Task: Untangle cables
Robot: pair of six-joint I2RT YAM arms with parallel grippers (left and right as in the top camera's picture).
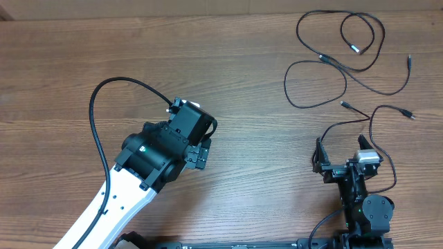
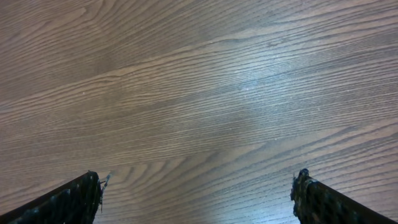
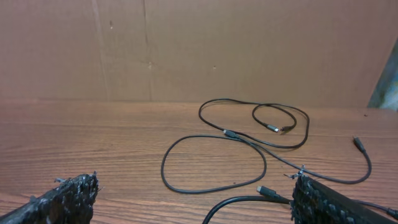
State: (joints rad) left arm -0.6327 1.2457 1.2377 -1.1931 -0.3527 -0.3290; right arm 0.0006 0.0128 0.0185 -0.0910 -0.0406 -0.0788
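The left gripper (image 2: 198, 190) has its two black fingers spread wide, released, over bare wood-grain table (image 1: 62, 69) seen from its wrist camera. The right gripper (image 3: 198, 186) is also spread wide and released, its fingers held well above the table and facing its far side. Just beyond its right finger a black plug end (image 3: 261, 190) lies on the wood, with its cord curving back toward the near edge beside that finger. Farther out lie the cables (image 1: 325, 59), thin black cords spread loosely over the far right part of the table. Taken together they stretch from the far edge toward the right gripper, so their long axis runs far to near. The overhead view shows one rounded loop at the left of the group and tighter overlapping loops at the far side. One long strand sweeps out to the right. Five small plug ends show there, pointing in different directions. The cords cross one another, so I cannot tell how many separate cords there are. The left gripper sits near the table's middle, well apart from the cables and to their left. Its white arm (image 1: 118, 200) carries a thicker black wire (image 1: 93, 117) arching to the left. A plain brown wall (image 3: 186, 50) stands behind the far edge.
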